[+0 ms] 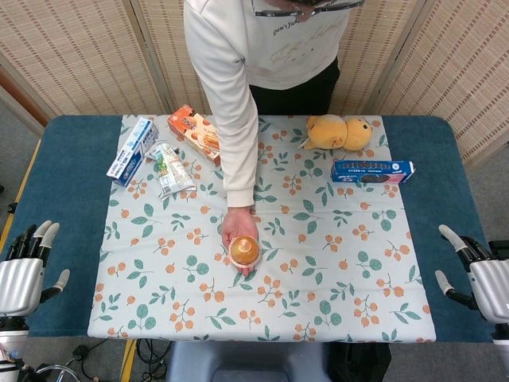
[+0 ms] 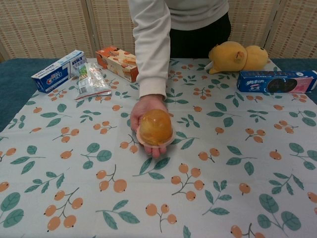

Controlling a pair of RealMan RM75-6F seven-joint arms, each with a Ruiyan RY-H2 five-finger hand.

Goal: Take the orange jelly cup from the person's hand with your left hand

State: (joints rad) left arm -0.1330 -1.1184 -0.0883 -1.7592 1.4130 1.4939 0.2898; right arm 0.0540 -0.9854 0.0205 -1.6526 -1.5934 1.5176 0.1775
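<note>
Resting on an upturned palm, the orange jelly cup (image 2: 156,127) waits at the middle of the counter (image 1: 71,239), offered by the person's hand (image 2: 146,110) reaching in from the far side. The cup sits with its domed body up and its wider rim down against the palm, the person's fingertips showing just past that rim. The robot's left hand (image 1: 28,267) hangs at the near left edge of the counter, well apart from the cup, its fingers spread and holding nothing; the cup lies to the right of those fingers and off toward the centre. The right hand (image 1: 477,270) hangs at the opposite edge, fingers likewise apart and empty. Judging by its look, the cup is a small, light, thin plastic shell with a glossy, rounded surface, likely slippery and easy to dent, its soft filling giving little support against a hard squeeze. The best hold would seem to be around the sides of the dome just above the rim, fingers on one flank and thumb on the other, closing gently so the shell does not pop out or crush. A snack box (image 2: 117,62), a toothpaste box (image 2: 58,71), a clear packet (image 2: 90,79), a yellow plush toy (image 2: 237,57) and a blue cookie box (image 2: 276,81) lie beyond the cup, far from either hand.
</note>
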